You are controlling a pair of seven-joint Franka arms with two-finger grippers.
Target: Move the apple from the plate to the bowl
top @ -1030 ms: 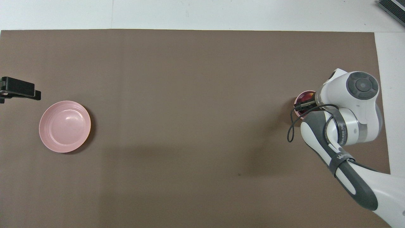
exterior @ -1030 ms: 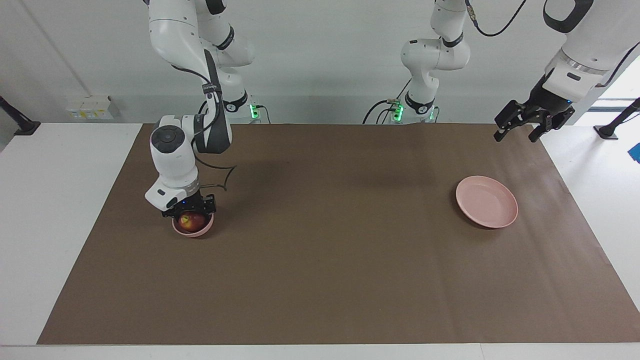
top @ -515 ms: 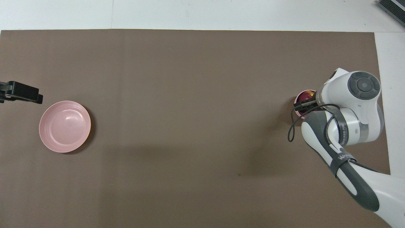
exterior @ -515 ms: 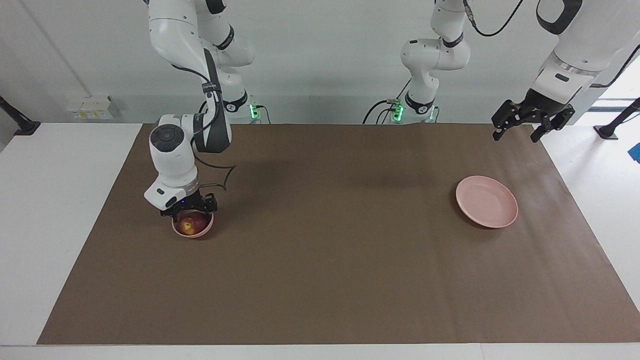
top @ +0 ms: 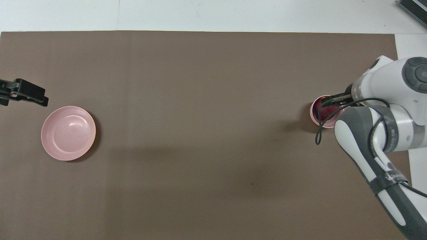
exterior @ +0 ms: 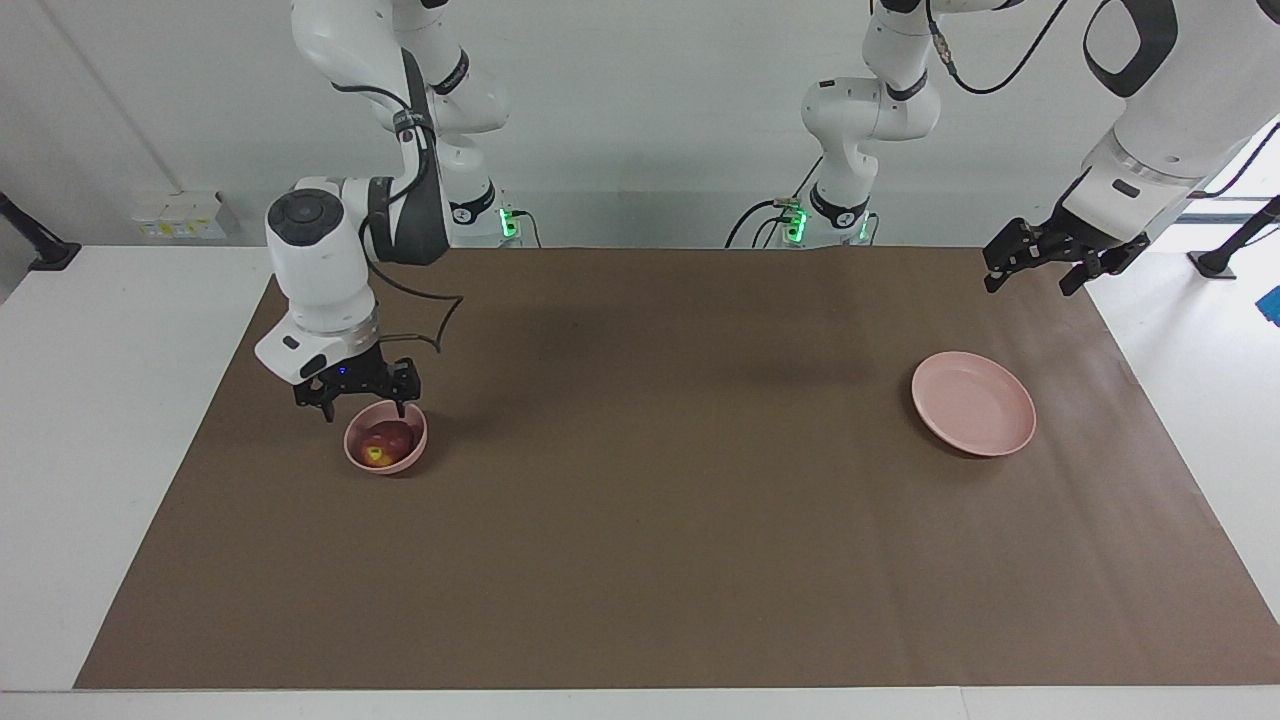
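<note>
The dark red apple (exterior: 384, 442) with its yellowish patch lies inside the small deep pink bowl (exterior: 411, 456) toward the right arm's end of the table. My right gripper (exterior: 362, 408) hangs open and empty well above the bowl, clear of the apple. In the overhead view the right arm covers part of the bowl (top: 314, 115), and a bit of the apple (top: 323, 102) shows. The flat pink plate (exterior: 973, 403) lies empty toward the left arm's end. My left gripper (exterior: 1030, 272) waits open in the air, near the mat's edge beside the plate (top: 68, 133).
A brown mat (exterior: 660, 480) covers the table between the bowl and the plate. White table (exterior: 110, 400) borders the mat. A black cable (top: 318, 133) loops from the right wrist over the bowl's edge.
My right gripper has opened off the apple and risen almost straight up from the bowl. The apple stays in the bowl. My left gripper has shifted slightly in the air.
</note>
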